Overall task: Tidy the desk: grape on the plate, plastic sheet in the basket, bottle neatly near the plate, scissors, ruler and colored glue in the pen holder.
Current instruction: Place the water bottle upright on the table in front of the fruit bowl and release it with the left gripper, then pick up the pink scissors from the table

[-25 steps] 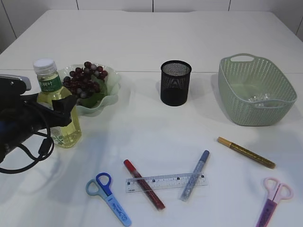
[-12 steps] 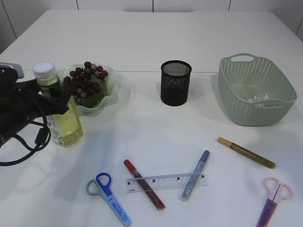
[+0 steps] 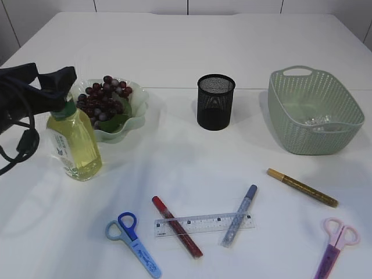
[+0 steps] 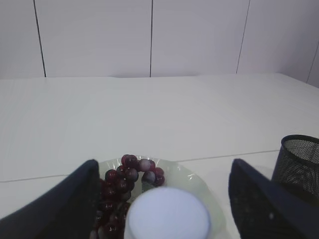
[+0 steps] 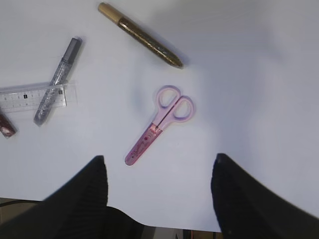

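Note:
The bottle (image 3: 74,145) of yellow liquid stands upright left of the plate (image 3: 139,109), which holds the grape bunch (image 3: 107,96). My left gripper (image 3: 57,81) is at the bottle's top and hides the cap there. In the left wrist view the white cap (image 4: 167,215) sits between the open fingers (image 4: 75,199) with a gap on each side. My right gripper (image 5: 159,194) hovers open and empty above the pink scissors (image 5: 159,123). Blue scissors (image 3: 133,243), the ruler (image 3: 203,224) and red (image 3: 176,226), blue-silver (image 3: 239,215) and gold (image 3: 302,187) glue pens lie on the table.
The black mesh pen holder (image 3: 215,102) stands at centre back. The green basket (image 3: 314,110) at the right holds the plastic sheet (image 3: 318,121). The pink scissors (image 3: 336,247) lie by the front right edge. The right arm does not show in the exterior view.
My left gripper has slid up from the bottle's body to the level of its cap. The bottle stays upright in its place. Nothing else has moved.

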{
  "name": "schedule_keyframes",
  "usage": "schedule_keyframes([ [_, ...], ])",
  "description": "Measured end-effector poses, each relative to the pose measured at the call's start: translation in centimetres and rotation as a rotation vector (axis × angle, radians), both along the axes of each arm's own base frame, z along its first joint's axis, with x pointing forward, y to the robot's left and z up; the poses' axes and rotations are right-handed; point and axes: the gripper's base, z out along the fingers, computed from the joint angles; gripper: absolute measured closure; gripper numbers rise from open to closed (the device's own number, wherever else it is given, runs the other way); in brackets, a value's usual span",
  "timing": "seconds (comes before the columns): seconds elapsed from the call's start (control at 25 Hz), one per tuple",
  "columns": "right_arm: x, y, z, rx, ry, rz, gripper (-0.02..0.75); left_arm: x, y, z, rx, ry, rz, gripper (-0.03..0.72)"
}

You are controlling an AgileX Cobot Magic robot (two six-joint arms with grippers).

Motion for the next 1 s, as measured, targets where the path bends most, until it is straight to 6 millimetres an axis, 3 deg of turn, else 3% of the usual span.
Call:
schedule_keyframes([
  [0.32,0.0,0.0,0.0,0.000,0.000,0.000,0.226,-2.8,0.7,4.3,0.023,0.075,0.004,0.107],
  [0.64,0.0,0.2,0.0,0.021,0.000,-0.001,0.226,-8.4,2.2,9.3,-0.010,0.141,0.029,0.153],
  [1.0,-0.1,0.7,0.1,0.098,0.008,-0.063,0.226,-14.1,3.3,13.2,0.032,0.386,0.009,0.156],
])
